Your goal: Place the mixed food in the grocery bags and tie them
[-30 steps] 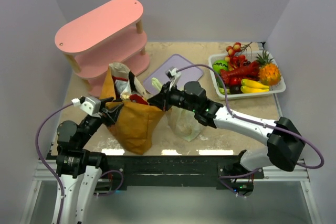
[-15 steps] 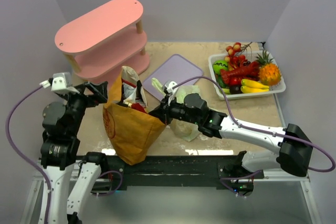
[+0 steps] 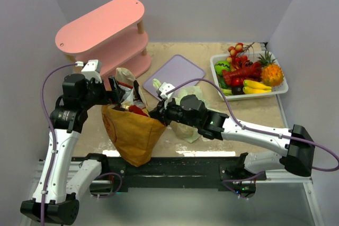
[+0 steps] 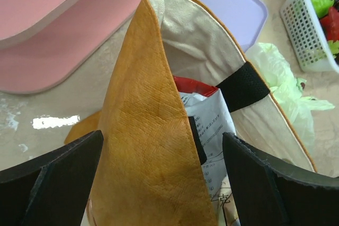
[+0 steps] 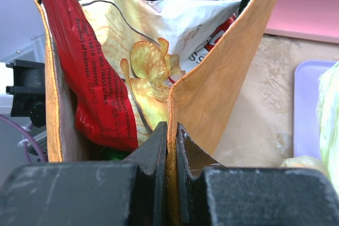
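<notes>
Brown paper bag [image 3: 132,133]: upright on sandy tabletop [image 3: 249,104], just before pink oval shelf unit [image 3: 106,35]; mouth open.
Red-and-white shiny snack packet [image 5: 100,72]: standing inside the bag.
Left gripper [image 4: 163,141]: fingers wide apart, straddling the bag's rim, gripping nothing.
Right gripper [image 5: 171,130]: pinched tight on the opposite rim.
Pale-green crinkly plastic bag [image 3: 188,125]: crumpled just beside the paper bag.

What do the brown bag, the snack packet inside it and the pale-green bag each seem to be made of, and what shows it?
Brown bag: stiff matt paper, or perhaps a paper-like fabric; fine crosshatched creases, pale lining.
Snack packet: glossy printed plastic or foil film; it has sheen and sharp crinkles.
Pale-green bag: probably thin plastic film; translucent, with soft crumpled folds.
</notes>
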Motion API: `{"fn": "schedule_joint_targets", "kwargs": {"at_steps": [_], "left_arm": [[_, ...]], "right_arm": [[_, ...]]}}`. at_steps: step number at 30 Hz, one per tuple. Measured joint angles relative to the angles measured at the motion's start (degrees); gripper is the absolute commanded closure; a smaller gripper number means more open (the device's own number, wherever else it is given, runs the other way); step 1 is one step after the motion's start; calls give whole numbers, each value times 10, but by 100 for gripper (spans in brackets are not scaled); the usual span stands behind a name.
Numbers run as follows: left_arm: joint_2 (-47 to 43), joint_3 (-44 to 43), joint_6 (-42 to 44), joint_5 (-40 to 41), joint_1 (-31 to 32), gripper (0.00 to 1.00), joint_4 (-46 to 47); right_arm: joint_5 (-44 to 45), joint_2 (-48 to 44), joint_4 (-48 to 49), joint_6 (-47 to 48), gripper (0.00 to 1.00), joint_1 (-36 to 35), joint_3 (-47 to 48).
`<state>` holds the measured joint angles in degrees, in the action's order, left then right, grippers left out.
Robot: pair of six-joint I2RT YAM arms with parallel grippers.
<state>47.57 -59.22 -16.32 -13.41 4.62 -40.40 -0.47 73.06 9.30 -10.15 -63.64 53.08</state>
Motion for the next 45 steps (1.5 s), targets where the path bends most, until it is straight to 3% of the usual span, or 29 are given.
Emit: {"fn": "schedule_joint_targets", "kwargs": {"at_steps": [3, 6, 7, 10, 26, 34, 36, 37, 38, 41, 45], "left_arm": [[1, -2, 25, -1, 0, 0, -10], [9, 3, 43, -1, 0, 36, -11], [10, 11, 50, -1, 0, 61, -6], [8, 47, 54, -7, 0, 100, 17], [-56, 169, 47, -24, -1, 100, 323], [-40, 255, -6, 9, 0, 100, 352], [-66, 277, -27, 19, 0, 100, 368], [-81, 286, -38, 24, 0, 100, 372], [-96, 295, -46, 31, 0, 100, 375], [-126, 308, -57, 47, 0, 100, 375], [-125, 310, -58, 51, 0, 100, 367]], "right_arm": [[11, 0, -12, 14, 100, -6, 8], [21, 0, -19, 26, 100, -11, 13], [26, 0, -19, 30, 100, -12, 14], [41, 0, -20, 39, 100, -14, 16], [200, 12, 15, 172, 100, -11, 92], [205, -20, 89, 134, 98, -12, -26], [204, -40, 100, 120, 81, -12, -44], [203, -50, 100, 111, 67, -13, -49], [201, -57, 99, 103, 45, -14, -51], [203, -80, 83, 80, 12, -16, -45], [243, -86, -43, 44, 1, -16, 64]]}}
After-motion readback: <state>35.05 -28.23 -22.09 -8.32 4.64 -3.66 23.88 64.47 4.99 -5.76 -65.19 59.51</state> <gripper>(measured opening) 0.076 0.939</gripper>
